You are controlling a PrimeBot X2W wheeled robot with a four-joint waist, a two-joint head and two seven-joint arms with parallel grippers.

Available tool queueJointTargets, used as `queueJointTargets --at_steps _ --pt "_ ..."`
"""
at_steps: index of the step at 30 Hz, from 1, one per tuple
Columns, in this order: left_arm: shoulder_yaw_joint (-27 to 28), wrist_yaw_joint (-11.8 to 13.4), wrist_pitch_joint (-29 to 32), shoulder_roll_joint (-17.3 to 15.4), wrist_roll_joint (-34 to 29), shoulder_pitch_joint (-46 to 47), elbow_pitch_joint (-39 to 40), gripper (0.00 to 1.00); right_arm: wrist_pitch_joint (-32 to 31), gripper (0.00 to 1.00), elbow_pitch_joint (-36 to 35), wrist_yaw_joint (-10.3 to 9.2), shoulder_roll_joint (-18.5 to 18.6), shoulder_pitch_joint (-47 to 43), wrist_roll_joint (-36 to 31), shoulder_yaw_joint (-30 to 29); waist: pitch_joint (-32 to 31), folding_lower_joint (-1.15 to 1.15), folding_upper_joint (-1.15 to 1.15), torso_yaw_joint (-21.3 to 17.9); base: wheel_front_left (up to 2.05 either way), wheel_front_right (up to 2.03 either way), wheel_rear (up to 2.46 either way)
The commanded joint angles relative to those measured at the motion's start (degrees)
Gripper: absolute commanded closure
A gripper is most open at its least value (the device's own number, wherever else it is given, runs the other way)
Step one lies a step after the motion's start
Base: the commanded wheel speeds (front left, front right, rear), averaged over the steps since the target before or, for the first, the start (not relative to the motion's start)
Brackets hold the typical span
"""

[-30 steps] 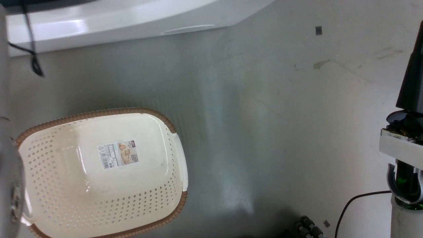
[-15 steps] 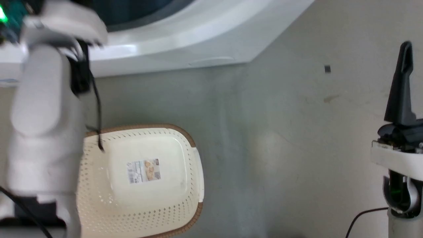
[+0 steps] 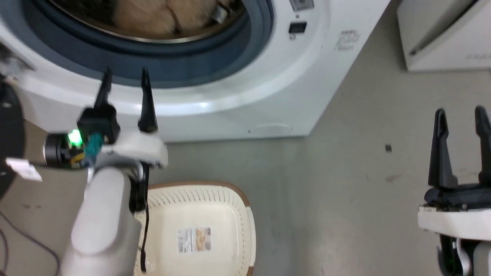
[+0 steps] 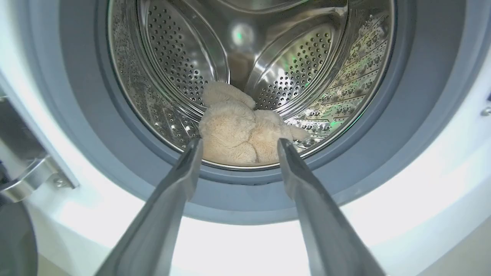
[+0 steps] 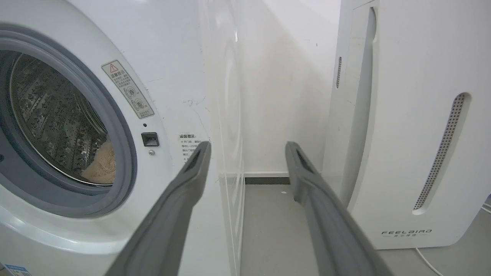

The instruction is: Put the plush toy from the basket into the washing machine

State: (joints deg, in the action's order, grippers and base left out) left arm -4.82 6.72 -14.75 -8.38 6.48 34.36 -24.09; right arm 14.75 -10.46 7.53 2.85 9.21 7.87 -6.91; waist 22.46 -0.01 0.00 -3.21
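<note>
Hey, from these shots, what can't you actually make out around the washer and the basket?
Head view: the plush toy in the washing machine is blurred and cut off by the top edge.
Left wrist view: the toy's face cannot be told; the drum lip hides its underside.
Head view: the left forearm and the bottom edge hide part of the basket; its label is too small to read.

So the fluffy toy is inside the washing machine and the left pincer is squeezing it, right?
No squeezing: the plush toy lies inside the washing machine, but the left pincer is open and empty, as the left wrist view shows.
</note>
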Motion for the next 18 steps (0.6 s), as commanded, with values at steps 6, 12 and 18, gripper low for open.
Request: queueJointTargets --at_steps 6,12,18 --pt "1.6 -1.4 -0.2 0.4 -1.3 -10.9 3.8 0.00 0.3 0.00 1.2 -0.04 0.0 -5.0 -0.7 0.0 -10.8 0.01 0.00 2.5 0.00 0.00 0.00" --pt "1.7 -2.0 -0.2 1.0 -2.6 -19.6 6.0 0.00 0.3 0.00 2.2 -0.04 0.0 -9.0 -1.1 -0.2 -16.0 0.01 0.00 3.3 0.00 0.00 0.00" --pt "1.9 -2.3 -0.2 2.0 -3.0 -25.7 9.0 0.00 0.3 0.00 3.3 -0.04 0.0 -12.7 -1.5 -0.2 -20.1 0.01 0.00 4.1 0.00 0.00 0.00"
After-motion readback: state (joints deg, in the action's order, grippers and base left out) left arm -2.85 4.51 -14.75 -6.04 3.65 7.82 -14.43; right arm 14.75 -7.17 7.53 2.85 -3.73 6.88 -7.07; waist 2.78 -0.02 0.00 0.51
